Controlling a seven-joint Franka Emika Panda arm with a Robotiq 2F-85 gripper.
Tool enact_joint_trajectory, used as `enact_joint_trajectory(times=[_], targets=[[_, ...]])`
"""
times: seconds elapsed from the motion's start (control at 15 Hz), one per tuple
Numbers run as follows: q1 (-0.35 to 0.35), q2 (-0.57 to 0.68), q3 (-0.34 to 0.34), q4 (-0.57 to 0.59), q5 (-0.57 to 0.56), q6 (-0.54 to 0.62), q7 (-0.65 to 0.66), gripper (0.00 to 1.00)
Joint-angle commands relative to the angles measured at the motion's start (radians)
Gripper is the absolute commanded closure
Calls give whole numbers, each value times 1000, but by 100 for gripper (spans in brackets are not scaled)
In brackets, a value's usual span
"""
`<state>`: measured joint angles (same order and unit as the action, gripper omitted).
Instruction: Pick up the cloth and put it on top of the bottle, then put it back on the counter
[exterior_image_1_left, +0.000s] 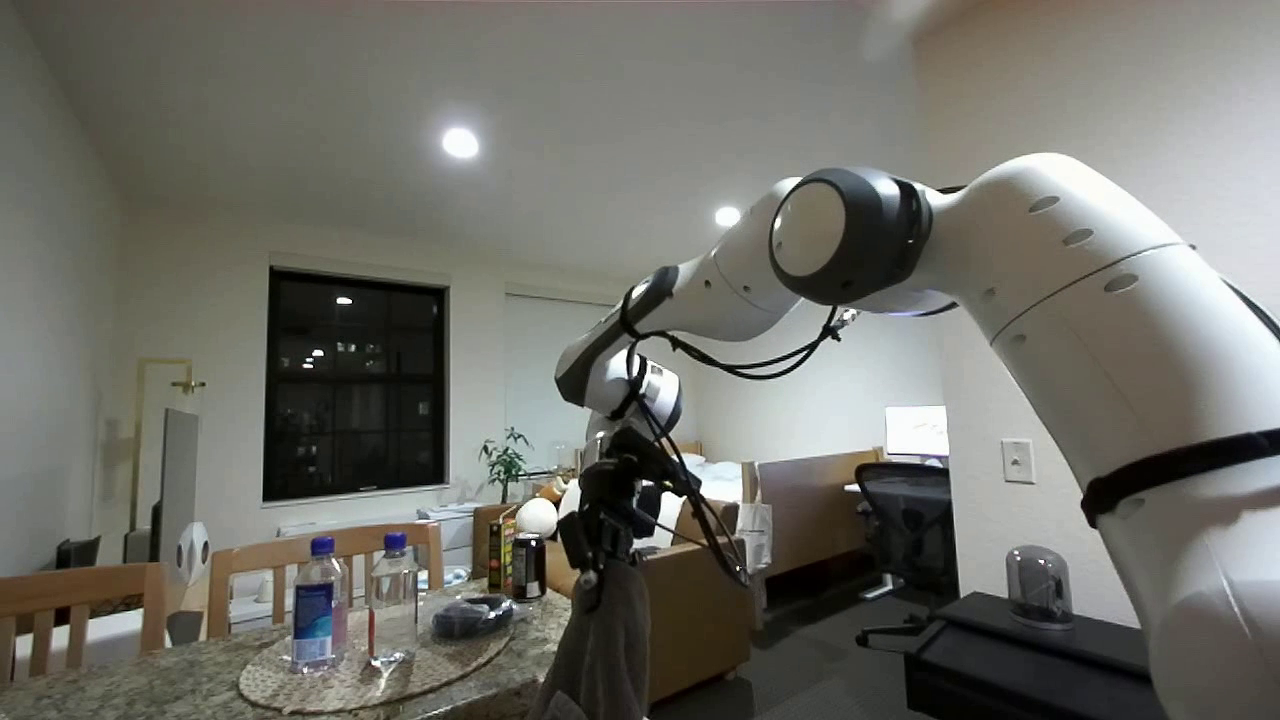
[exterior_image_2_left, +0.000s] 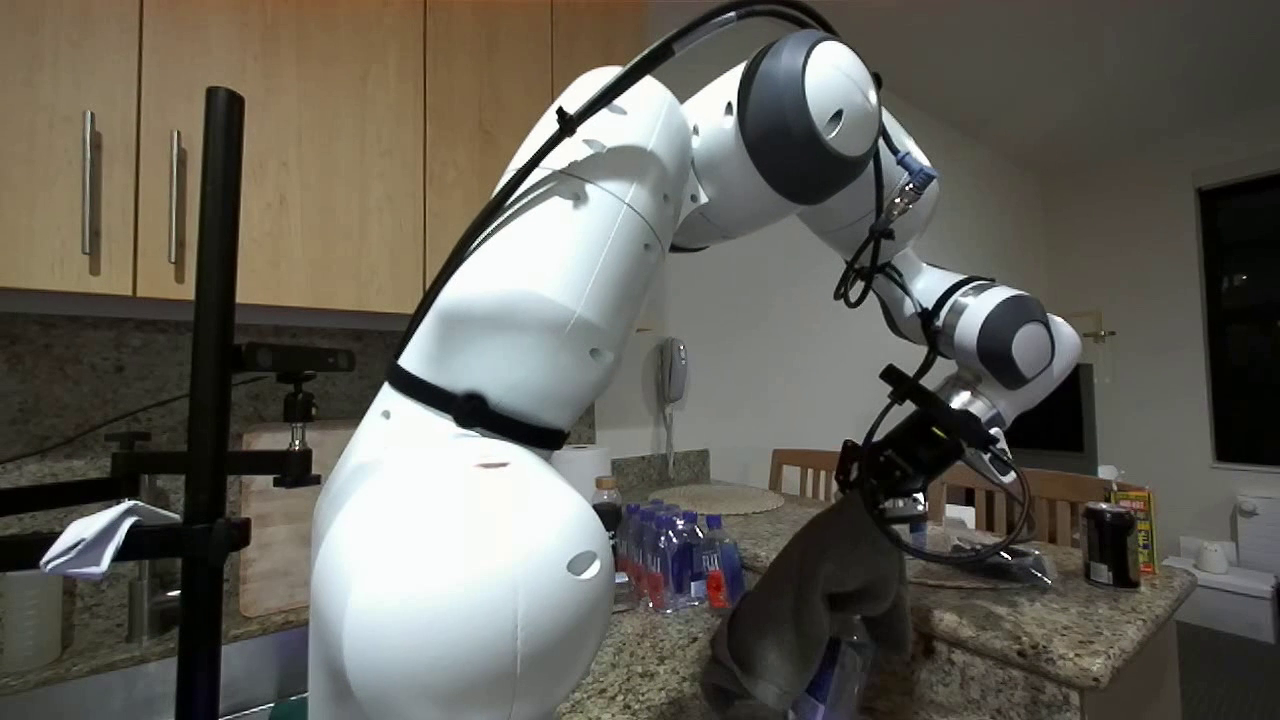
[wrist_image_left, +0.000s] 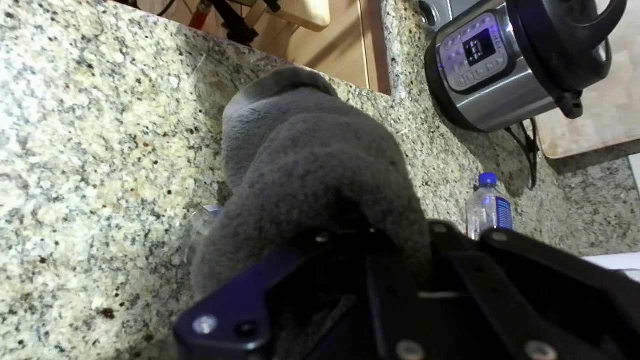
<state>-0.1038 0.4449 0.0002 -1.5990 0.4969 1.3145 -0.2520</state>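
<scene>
The tool (exterior_image_2_left: 872, 492) had its jaws closed on the upper part of the grey cloth (exterior_image_2_left: 800, 600), whose folds hid how much gap was left. From there the cloth hung down toward the left in an exterior view, draped across the upper part of a clear bottle (exterior_image_2_left: 848, 668). Only the lower part of that bottle showed below the fabric, so whether the cloth pressed on its top could not be told. In the wrist view the cloth bulged above the speckled worktop (wrist_image_left: 100, 150); to its right, well apart, sat a steel and black cooker (wrist_image_left: 480, 60), and a capped bottle (wrist_image_left: 482, 210) whose base the tool hid. Left of the cloth and farther off, in an exterior view, stood a cluster of small bottles (exterior_image_2_left: 680, 560). In an exterior view two blue-capped bottles (exterior_image_1_left: 314, 615) stood on a round mat (exterior_image_1_left: 345, 690) at the left, with a dark can (exterior_image_1_left: 528, 568) beyond them to the right.
</scene>
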Motion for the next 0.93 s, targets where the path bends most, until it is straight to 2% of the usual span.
enact_joint_trajectory(times=[0.0,0.47,0.87], targets=[[-7,-20,23,41,20,-66,-19,91],[-10,-22,32,85,14,-97,-46,91],[-14,76,17,119,35,-36,-11,91]])
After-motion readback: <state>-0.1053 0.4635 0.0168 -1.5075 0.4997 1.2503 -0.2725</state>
